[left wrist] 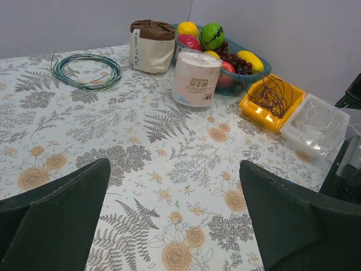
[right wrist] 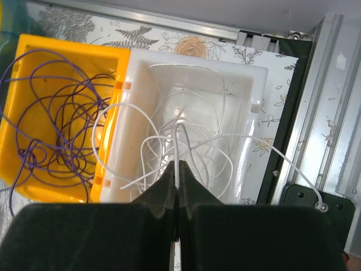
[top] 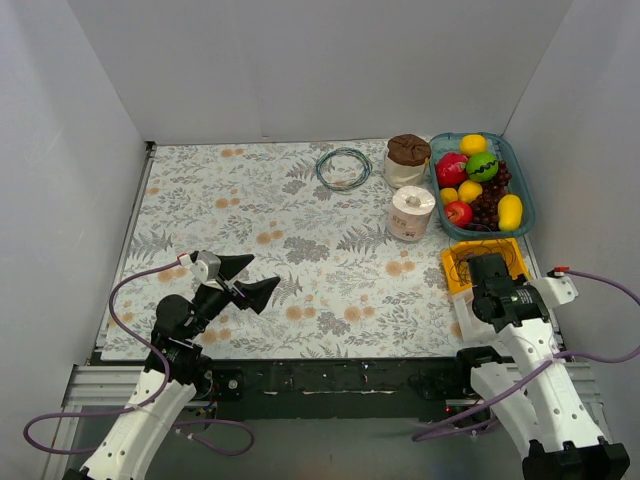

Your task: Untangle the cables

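I have the right gripper (right wrist: 176, 169) clamped on the white cable (right wrist: 225, 151) over the white bin (right wrist: 251, 76). The left gripper (top: 264, 272) gapes empty, well left of it. If I lift fast, its stray loop may snag the purple cable (right wrist: 51, 113) beside the bin.

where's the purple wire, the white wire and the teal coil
purple wire (left wrist: 272, 97), left wrist view, middle of the tangle
white wire (right wrist: 177, 148), right wrist view, upright middle strand
teal coil (left wrist: 90, 87), left wrist view, near arc of the ring
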Controlling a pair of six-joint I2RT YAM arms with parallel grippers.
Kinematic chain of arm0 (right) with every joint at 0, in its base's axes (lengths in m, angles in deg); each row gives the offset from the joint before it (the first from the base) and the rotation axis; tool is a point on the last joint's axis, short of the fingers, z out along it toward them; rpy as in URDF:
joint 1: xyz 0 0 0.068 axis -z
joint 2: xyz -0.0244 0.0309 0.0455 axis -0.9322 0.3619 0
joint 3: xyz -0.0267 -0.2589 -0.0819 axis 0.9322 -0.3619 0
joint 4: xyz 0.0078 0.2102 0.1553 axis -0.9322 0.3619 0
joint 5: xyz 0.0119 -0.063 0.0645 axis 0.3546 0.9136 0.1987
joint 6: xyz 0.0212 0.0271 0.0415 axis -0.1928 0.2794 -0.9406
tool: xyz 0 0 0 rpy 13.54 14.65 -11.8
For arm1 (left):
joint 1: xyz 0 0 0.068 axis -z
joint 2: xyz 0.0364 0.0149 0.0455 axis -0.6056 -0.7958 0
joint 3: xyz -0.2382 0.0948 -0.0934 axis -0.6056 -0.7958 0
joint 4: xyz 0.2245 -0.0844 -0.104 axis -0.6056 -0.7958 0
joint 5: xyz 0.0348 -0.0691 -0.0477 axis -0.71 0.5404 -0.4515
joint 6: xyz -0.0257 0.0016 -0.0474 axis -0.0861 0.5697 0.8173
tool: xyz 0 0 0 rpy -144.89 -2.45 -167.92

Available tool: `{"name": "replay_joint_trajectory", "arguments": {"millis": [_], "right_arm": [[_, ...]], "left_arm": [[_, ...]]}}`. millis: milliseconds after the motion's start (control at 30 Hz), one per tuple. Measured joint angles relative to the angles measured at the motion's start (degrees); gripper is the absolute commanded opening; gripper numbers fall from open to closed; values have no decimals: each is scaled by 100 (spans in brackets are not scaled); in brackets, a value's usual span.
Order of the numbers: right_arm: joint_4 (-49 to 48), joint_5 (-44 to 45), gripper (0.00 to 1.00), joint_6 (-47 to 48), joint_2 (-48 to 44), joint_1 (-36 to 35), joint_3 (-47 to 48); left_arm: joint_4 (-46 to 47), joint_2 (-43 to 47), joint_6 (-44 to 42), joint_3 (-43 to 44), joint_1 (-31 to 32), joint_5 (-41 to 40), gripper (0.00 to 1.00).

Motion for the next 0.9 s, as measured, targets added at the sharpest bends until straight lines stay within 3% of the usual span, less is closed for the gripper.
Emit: {"name": "replay_joint_trajectory", "arguments": {"millis": [167, 200, 233, 300, 333, 400, 433, 667, 900], "right_arm": [[-957, -490, 3, 885, 168, 1040, -240], [-1139, -654, 11, 1045, 254, 1311, -240], [-1290, -804, 28, 1191, 337, 1565, -240], [-1552, -1095, 45, 1486, 472, 1934, -240], [-1670, -1224, 58, 1650, 525, 2020, -240], [-1871, -1462, 73, 1930, 555, 2076, -221], [-1939, -1558, 87, 2039, 566, 2096, -199], [-2157, -2129, 95, 2424, 645, 2105, 15], [-2039, -2114, 96, 2697, 387, 2124, 334]], "left_arm": [[-26, 11, -11, 0, 0, -2, 98], [-26, 11, -20, 0, 0, -2, 98], [-28, 11, -22, 0, 0, -2, 98], [-28, 15, -24, 0, 0, -4, 98], [-31, 17, -24, 0, 0, -4, 98], [-28, 26, -24, 0, 0, -7, 98], [-26, 28, -24, 0, 0, -7, 98], [-28, 35, -24, 0, 0, -4, 98], [-26, 42, -24, 0, 0, -4, 98]]}}
